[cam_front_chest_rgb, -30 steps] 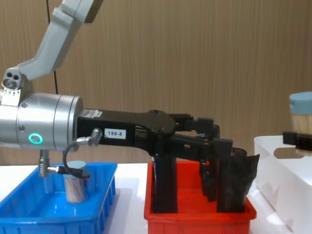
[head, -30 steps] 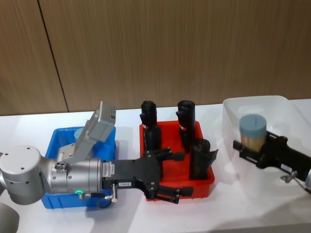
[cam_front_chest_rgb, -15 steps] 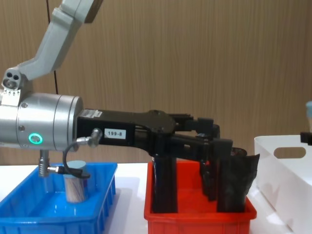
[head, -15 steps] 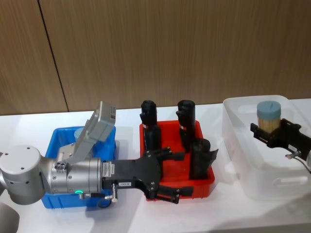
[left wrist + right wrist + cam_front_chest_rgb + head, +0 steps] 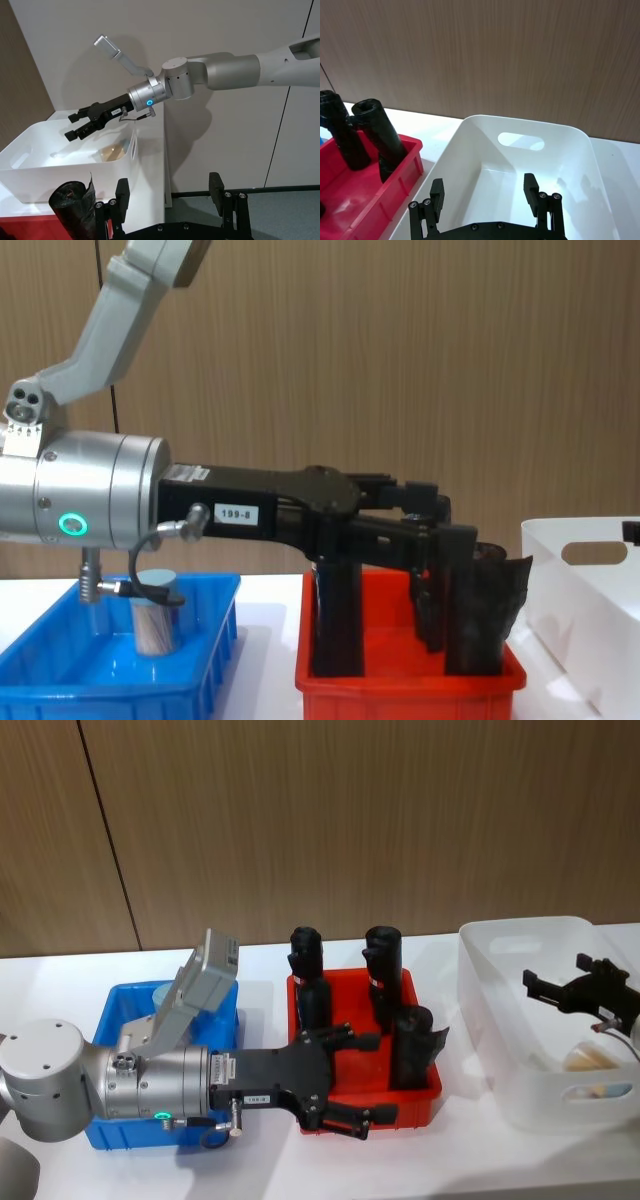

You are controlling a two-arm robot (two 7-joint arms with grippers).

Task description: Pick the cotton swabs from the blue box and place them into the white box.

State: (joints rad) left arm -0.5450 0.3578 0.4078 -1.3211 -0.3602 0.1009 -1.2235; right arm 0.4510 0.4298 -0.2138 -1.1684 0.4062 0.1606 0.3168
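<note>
On the white surface (image 5: 60,982), a swab jar (image 5: 590,1058) is laid in the white box (image 5: 478,955) beneath the right gripper's (image 5: 556,974) wide fingers (drop seemingly done); another jar (image 5: 155,625) is left behind the idle left gripper's (image 5: 380,1078) open fingers.

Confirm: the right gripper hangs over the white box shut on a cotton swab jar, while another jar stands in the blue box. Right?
Not shut: the left wrist view shows the right gripper open over the white box, with a cotton swab jar lying inside it. A second jar stands in the blue box.
</note>
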